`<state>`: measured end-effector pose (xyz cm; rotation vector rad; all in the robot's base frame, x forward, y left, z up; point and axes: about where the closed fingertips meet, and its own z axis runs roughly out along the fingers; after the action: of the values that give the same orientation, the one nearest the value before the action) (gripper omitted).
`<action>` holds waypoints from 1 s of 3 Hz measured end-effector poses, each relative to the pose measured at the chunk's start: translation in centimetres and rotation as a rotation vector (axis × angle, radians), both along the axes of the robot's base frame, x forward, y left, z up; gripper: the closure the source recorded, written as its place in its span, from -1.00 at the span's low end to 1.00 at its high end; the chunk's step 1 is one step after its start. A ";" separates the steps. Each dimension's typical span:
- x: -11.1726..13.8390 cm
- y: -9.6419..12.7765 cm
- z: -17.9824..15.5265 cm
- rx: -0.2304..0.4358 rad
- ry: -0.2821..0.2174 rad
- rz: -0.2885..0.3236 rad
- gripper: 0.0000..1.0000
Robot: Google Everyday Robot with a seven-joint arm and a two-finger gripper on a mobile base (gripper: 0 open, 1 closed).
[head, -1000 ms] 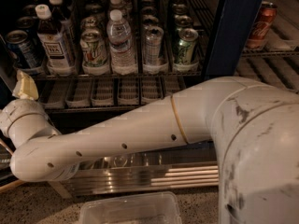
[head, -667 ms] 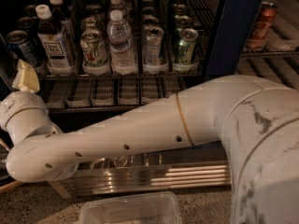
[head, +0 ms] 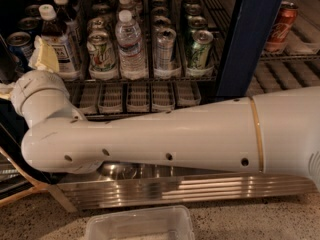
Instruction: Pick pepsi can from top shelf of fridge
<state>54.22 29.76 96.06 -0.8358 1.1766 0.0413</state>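
Observation:
The pepsi can (head: 18, 46), blue with a silver top, stands at the far left end of the top shelf (head: 150, 78) of the fridge (head: 248, 39), and my arm partly hides it. My gripper (head: 44, 56) shows as a cream-coloured tip at the end of the white wrist. It is just right of the can and in front of a labelled bottle (head: 59, 40). My white arm (head: 165, 139) crosses the whole view below the shelf.
The shelf holds green-white cans (head: 102, 51), a water bottle (head: 131, 43) and a silver can (head: 165, 48). A red cola can (head: 280, 20) stands right of the blue door frame. Empty lane trays (head: 140, 97) sit below. A clear plastic bin (head: 140, 225) lies on the floor by the ribbed steel base (head: 200, 188).
My gripper and wrist have risen and moved a little right, up to the left end of the top shelf beside the pepsi can. The shelf's contents have not moved.

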 end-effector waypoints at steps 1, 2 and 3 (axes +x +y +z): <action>1.3 0.3 0.4 -0.018 0.052 0.068 -0.60; 1.5 2.6 -1.5 -0.048 0.124 0.167 -0.60; 1.8 4.9 -3.9 -0.071 0.195 0.244 -0.60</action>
<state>56.06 34.69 92.18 -1.0535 1.2582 0.2879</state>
